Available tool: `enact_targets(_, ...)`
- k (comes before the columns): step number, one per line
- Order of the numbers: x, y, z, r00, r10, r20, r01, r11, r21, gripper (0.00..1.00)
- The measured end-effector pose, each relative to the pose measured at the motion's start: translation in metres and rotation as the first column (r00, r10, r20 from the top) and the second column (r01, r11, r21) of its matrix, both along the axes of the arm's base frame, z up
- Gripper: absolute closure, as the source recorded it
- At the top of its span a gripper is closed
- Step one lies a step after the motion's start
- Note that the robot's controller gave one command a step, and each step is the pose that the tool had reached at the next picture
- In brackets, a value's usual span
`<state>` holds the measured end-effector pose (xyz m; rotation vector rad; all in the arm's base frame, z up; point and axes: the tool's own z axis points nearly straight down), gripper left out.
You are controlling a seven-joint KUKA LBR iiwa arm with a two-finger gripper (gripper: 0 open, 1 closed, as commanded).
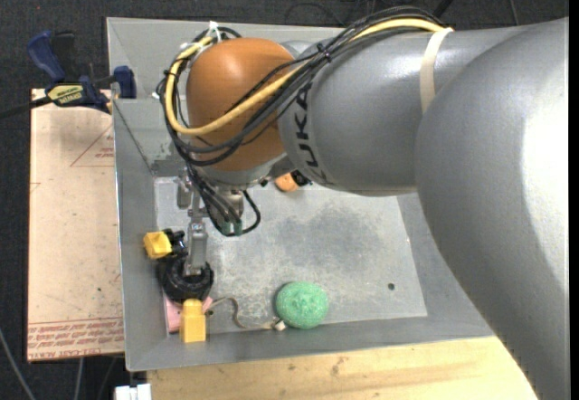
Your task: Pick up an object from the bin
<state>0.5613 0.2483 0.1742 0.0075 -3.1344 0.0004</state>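
Pink object lies by the left wall of the grey metal bin (344, 244), right under the jaws. Whether the jaws are open cannot be told.

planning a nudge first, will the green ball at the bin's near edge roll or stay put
The green ball looks round and sits on flat bin floor, so a nudge would probably send it rolling. Its bumpy, matte surface suggests something soft and light, likely grippy rather than slippery.
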Motion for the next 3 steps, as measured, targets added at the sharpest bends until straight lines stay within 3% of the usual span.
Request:
enact_targets(1, 0.002, -0.001, 0.005, 1.0, -0.004, 0.007, 0.004, 1.0, 0.002, 0.0)
enact_targets(2, -0.003, -0.004, -0.055, 1.0, -0.02, 0.012, 0.02, 1.0, 0.004, 0.0)
enact_targets(3, 0.013, -0.004, -0.082, 0.99, -0.138, -0.003, 0.138, 0.99, 0.011, 0.0)
